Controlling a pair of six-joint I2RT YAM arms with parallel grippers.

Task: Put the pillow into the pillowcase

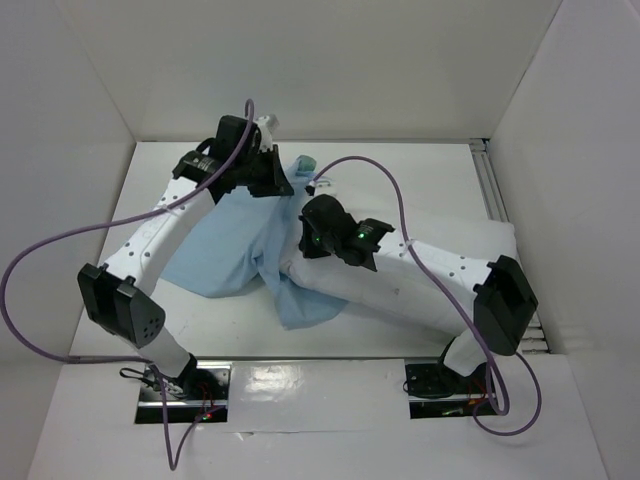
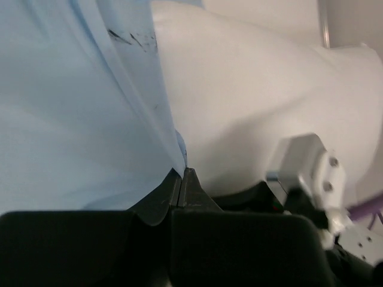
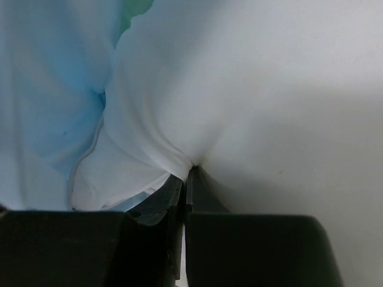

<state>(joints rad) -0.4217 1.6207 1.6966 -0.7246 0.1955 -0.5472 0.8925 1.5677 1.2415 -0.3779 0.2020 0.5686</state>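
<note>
The pillow (image 1: 390, 292) lies across the table (image 1: 430, 175), with the light-blue pillowcase (image 1: 225, 245) overlapping its left end. The left gripper (image 2: 181, 174) has its jaws pressed together, pinching the pillowcase edge. The right gripper (image 3: 187, 170) has its jaws closed, pinching pillow fabric.

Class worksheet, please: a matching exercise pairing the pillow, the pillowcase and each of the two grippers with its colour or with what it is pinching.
Column 1:
1. pillow
2. pillowcase
3. left gripper
4. right gripper

Column 2:
A. shut on the pillow
B. light blue
C. white
D. shut on the pillowcase

Pairs: 1-C, 2-B, 3-D, 4-A
</note>
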